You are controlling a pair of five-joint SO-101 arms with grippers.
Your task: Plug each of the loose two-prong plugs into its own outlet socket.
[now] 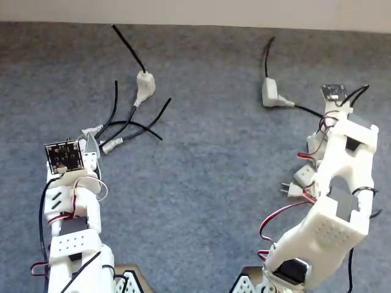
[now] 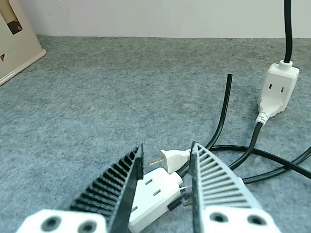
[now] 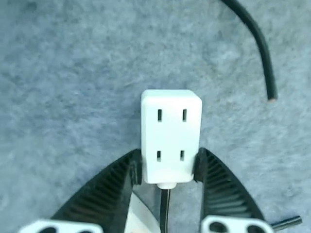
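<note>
My left gripper (image 2: 167, 145) is open and raised over the grey carpet, its fingers either side of a white two-prong plug (image 2: 153, 191). Just beyond lies a second plug (image 2: 172, 158) (image 1: 93, 130), prongs sideways. A third plug (image 1: 112, 145) lies close by among black cords. Farther off rests a white outlet socket (image 2: 278, 87) (image 1: 145, 85) on a short black cord. My right gripper (image 3: 167, 162) is shut on the cord end of a white outlet socket (image 3: 171, 136), slotted face up. Another socket (image 1: 270, 93) lies far right.
Short black cords (image 1: 131, 125) cross ahead of the left arm. A white plug (image 1: 292, 190) with bare prongs lies beside the right arm (image 1: 336, 201). A loose cord end (image 3: 271, 97) lies near the held socket. A beige box (image 2: 14, 43) stands off to one side.
</note>
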